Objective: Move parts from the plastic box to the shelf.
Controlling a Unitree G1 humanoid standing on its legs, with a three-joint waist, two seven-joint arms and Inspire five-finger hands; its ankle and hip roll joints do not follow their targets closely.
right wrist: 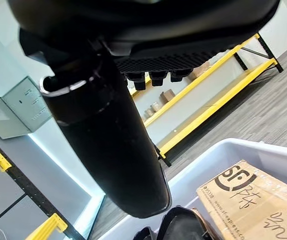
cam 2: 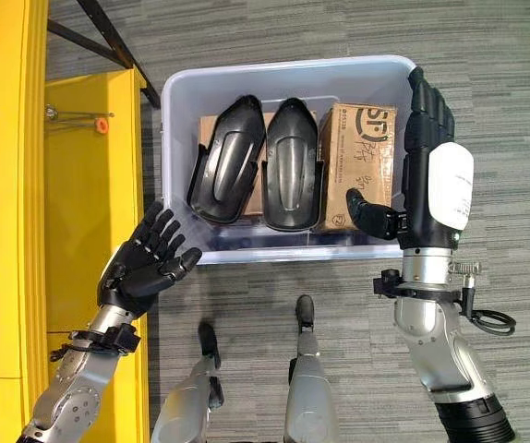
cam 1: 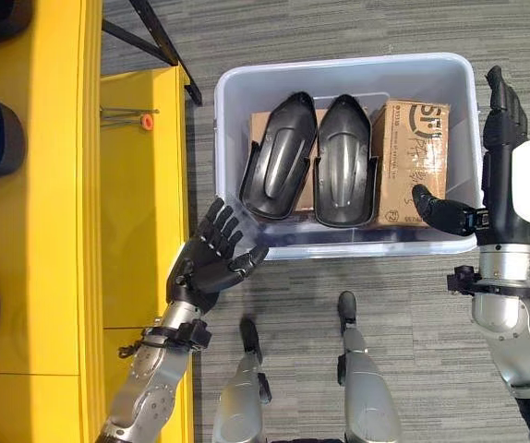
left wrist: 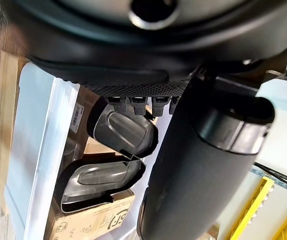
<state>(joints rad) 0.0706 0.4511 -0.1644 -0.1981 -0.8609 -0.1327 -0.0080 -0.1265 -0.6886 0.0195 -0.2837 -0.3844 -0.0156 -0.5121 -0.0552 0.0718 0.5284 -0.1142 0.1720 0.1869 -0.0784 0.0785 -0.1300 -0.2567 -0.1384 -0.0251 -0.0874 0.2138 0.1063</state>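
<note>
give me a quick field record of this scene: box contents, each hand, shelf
box: translucent plastic box on grey carpet
contents: two black moulded parts side by side, cardboard box to their right
left hand: open, empty, fingers spread, outside the box's near-left corner
right hand: open, empty, fingers straight, by the box's right wall
shelf: yellow shelf to the robot's left
task state: no part picked yet
</note>
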